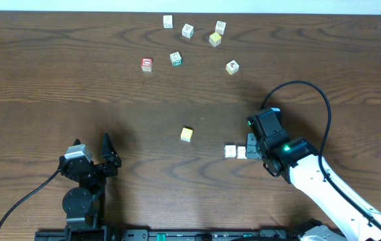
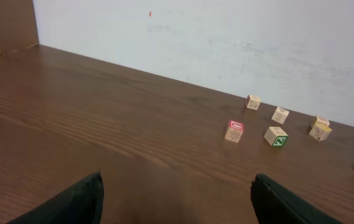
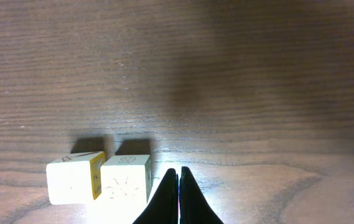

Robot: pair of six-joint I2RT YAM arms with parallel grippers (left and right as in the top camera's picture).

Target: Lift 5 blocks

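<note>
Two whitish blocks (image 1: 230, 152) (image 1: 242, 152) sit side by side at the right of the table. In the right wrist view they are the left block (image 3: 74, 179) and the right block (image 3: 125, 180). My right gripper (image 1: 252, 151) (image 3: 178, 170) is shut on nothing, its tips just right of the right block. A yellow-orange block (image 1: 187, 134) lies alone mid-table. The red-bordered block (image 1: 146, 64) (image 2: 234, 130) is further back. My left gripper (image 1: 110, 152) (image 2: 177, 177) stands open and empty at the front left, far from every block.
A green-bordered cube (image 1: 176, 59) (image 2: 276, 135) sits beside the red one. Several more cubes lie at the back: a white one (image 1: 168, 21), another (image 1: 187, 30), a paler yellow one (image 1: 215, 39) and one (image 1: 232, 67) further right. A black cable (image 1: 311, 90) loops above the right arm.
</note>
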